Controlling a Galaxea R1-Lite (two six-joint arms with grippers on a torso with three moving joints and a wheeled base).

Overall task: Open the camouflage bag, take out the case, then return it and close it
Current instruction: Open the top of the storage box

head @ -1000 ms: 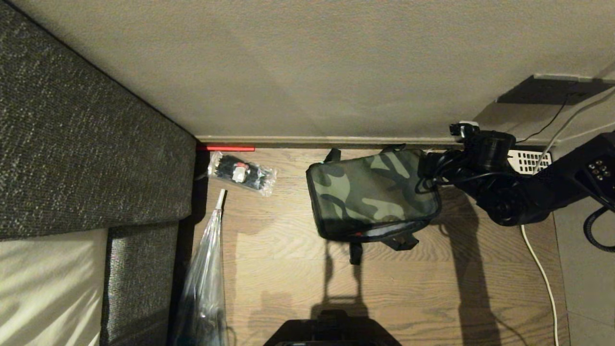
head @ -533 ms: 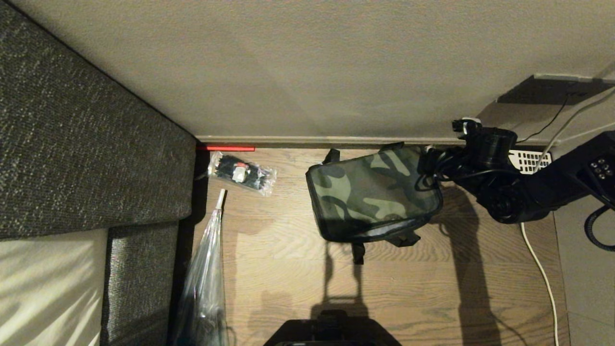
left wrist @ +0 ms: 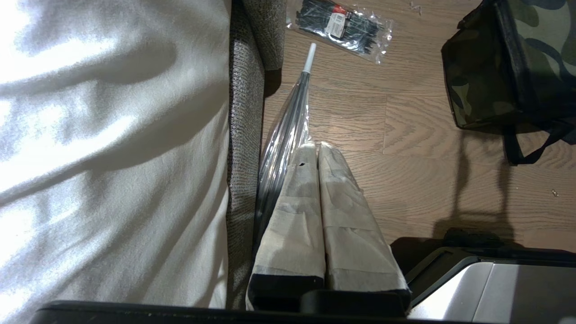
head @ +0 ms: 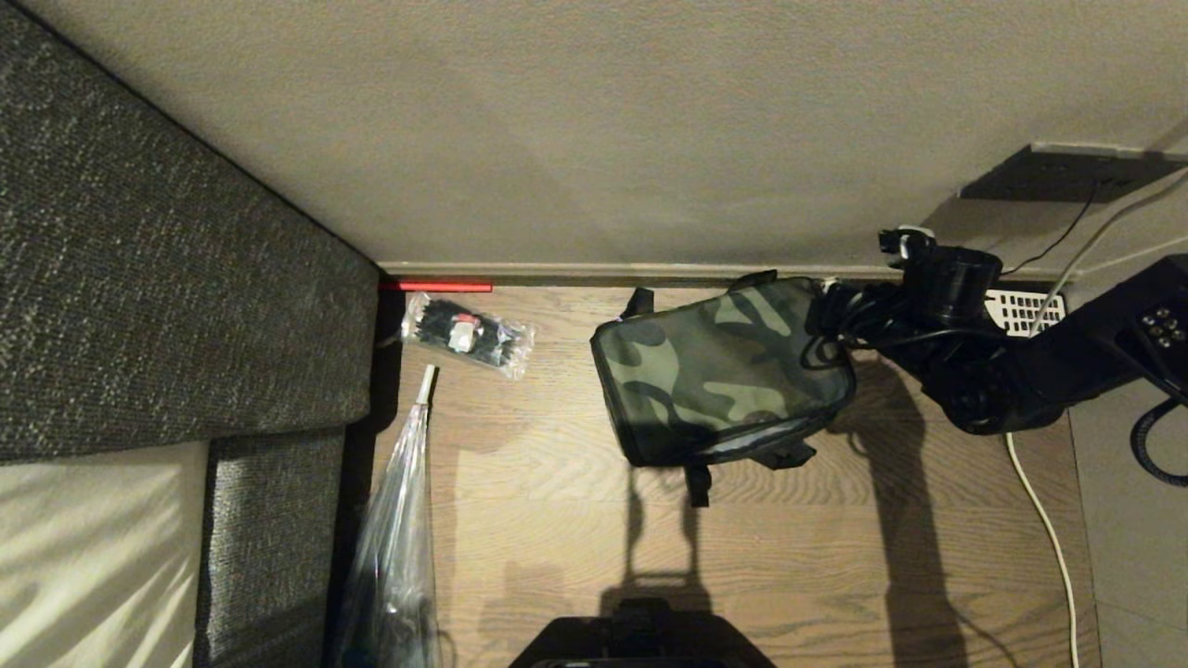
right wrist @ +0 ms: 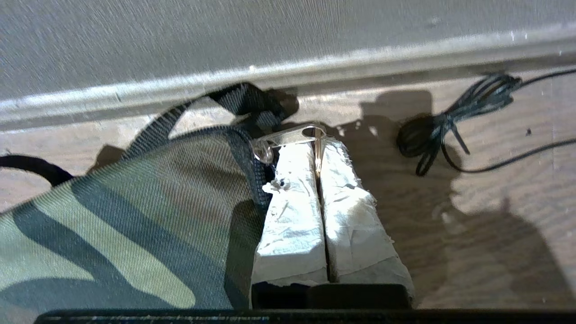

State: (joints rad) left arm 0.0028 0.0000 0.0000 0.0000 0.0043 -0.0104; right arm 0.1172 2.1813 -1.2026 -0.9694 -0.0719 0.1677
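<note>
- My right gripper point(right wrist: 317, 148) is at the bag's far right corner, the end nearest the wall, fingers pressed together on the metal zip pull point(right wrist: 292, 135).
- The pull sticks out flat from between the taped fingertips point(right wrist: 292, 171), with its ring hooked to the bag's black trim.
- In the head view that gripper point(head: 829, 314) sits right against the bag's right edge, with the arm reaching in from the right.
- The bag point(head: 719, 371) lies on the wood floor point(head: 557, 520), lid down, camouflage top showing; I see a gap under the lid's near edge from here.
- Its far side sits just short of the baseboard point(head: 575, 272), and black straps point(head: 701, 482) trail from its near side.
- The case isn't visible in any view I've got.
- Right of the bag, beside the gripper, there's a coiled black cable point(right wrist: 432, 126) on the floor.
- Further right of the bag a white cable point(head: 1044, 520) runs across the floor.
- Left of the bag, well apart, a clear packet of cable ties point(head: 467, 334) lies flat near the baseboard.
- Nearer me from the packet, a clear folded umbrella point(head: 399, 529) lies beside the grey sofa point(head: 167, 297).
- My left gripper point(left wrist: 315, 150) hangs well left of the bag, over the umbrella point(left wrist: 288, 130), fingers closed on nothing.
</note>
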